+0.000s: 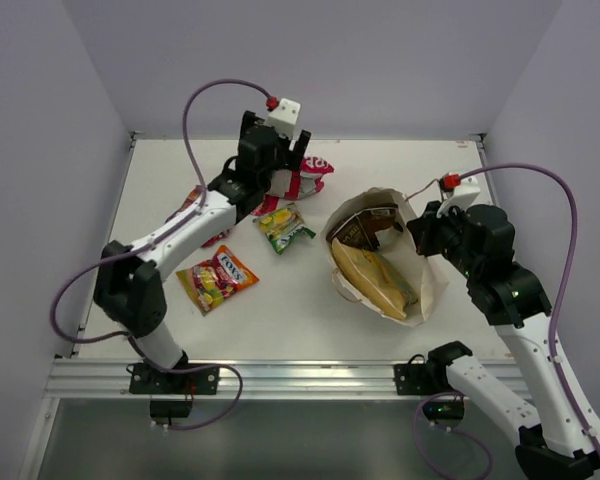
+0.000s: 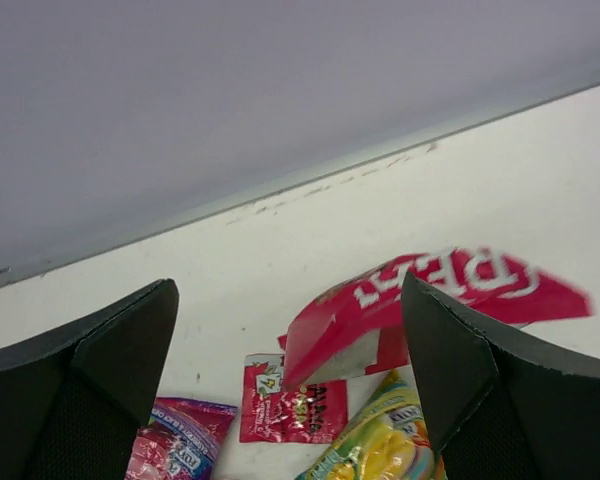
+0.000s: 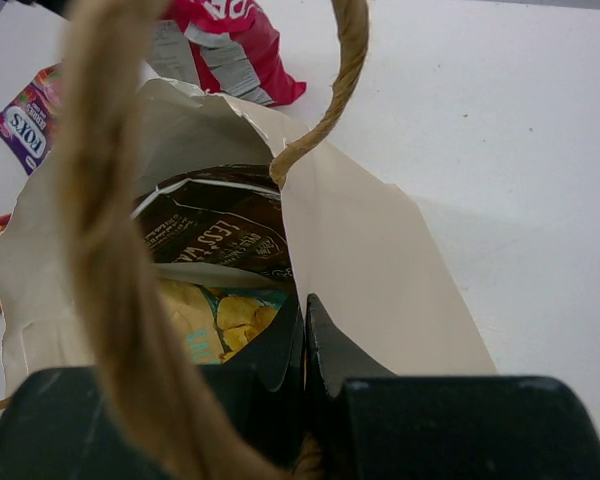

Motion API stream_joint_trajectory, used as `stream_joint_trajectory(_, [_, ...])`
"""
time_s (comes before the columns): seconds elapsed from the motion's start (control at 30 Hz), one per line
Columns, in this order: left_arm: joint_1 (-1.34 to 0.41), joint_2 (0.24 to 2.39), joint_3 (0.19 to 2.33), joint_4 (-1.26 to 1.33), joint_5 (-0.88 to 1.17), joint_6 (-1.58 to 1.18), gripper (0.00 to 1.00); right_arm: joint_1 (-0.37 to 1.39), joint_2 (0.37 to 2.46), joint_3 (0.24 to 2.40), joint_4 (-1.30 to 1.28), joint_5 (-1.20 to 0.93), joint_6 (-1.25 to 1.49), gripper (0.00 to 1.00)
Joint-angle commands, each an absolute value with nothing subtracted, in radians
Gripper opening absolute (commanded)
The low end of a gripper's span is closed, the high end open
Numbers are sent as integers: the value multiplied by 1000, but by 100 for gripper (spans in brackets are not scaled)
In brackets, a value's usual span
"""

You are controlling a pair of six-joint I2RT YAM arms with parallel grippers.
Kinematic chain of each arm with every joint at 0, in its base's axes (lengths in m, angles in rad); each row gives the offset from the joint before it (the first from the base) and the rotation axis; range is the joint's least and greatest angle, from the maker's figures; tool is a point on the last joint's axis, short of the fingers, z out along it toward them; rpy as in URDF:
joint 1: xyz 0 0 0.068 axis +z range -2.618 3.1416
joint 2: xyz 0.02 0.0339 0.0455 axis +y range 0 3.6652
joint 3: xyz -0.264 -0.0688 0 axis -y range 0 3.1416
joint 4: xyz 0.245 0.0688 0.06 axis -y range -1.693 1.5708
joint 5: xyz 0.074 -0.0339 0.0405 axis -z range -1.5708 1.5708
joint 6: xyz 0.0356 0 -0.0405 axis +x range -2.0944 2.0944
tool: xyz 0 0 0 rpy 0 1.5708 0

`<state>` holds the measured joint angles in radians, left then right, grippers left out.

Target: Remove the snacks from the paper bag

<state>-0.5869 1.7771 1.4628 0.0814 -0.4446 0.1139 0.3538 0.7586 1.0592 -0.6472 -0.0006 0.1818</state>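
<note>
at three o'clock on the white table (image 1: 450, 165): a cream paper carrier bag (image 1: 430, 290) (image 3: 370, 250), crumpled, mouth wide open to the overhead view. hard to tell whether upright or slumped. inside it, a dark brown glossy pouch (image 1: 365, 228) (image 3: 220, 225) toward twelve o'clock and a larger tan-yellow pouch (image 1: 375, 280) (image 3: 215, 320) toward six o'clock, touching each other. above the mouth, brown cord loop handles (image 3: 342, 80), one of them a blur right before the right wrist lens.

right claw (image 1: 420, 228) (image 3: 302, 345) at the bag's three o'clock rim, both tips pressed together with the paper edge pinched between them.

left claw (image 1: 292, 165) (image 2: 288, 300) at twelve o'clock of the table, fingers (image 2: 110, 390) spread wide, nothing between them, over or just beside a large red packet (image 1: 310, 178) (image 2: 430, 295) (image 3: 235, 45) with white lettering; height above it not clear.

near that packet in the left wrist view: a small red sachet (image 2: 290, 400), a pink packet (image 2: 175, 445) at eight o'clock of the sachet, and a green-yellow packet (image 2: 380, 445) (image 1: 283, 226) at four o'clock of it.

at eight o'clock of the table, an orange-yellow packet (image 1: 217, 279), flat, well apart from the bag. at ten o'clock, a reddish packet (image 1: 193, 198) mostly hidden beneath the left forearm.
</note>
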Motion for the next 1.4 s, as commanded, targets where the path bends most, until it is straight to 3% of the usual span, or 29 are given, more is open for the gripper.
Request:
stream_joint_trajectory(0.0, [-615, 1540, 1445, 37, -226, 9, 100, 364, 755, 1069, -641, -20, 167, 0])
stream_joint_trajectory(0.17, [-761, 1387, 1442, -135, -106, 31, 100, 370, 762, 1091, -652, -5, 160, 0])
stream_joint_trajectory(0.33, [-983, 1364, 1433, -213, -48, 46, 100, 373, 775, 1098, -653, -6, 158, 0])
stream_joint_trajectory(0.53, [-1175, 1486, 1465, -242, -240, 73, 96, 377, 772, 1101, -657, -8, 158, 0])
stream_joint_trajectory(0.93, [-1195, 1672, 1559, -186, -572, 231, 100, 382, 738, 1077, -649, -9, 152, 0])
stream_joint_trajectory(1.07, [-1193, 1628, 1484, -66, -542, 284, 100, 383, 732, 1072, -644, -9, 152, 0])
stream_joint_trajectory(1.37, [-1131, 1635, 1473, -94, -361, 245, 96, 383, 727, 1054, -629, -11, 152, 0])
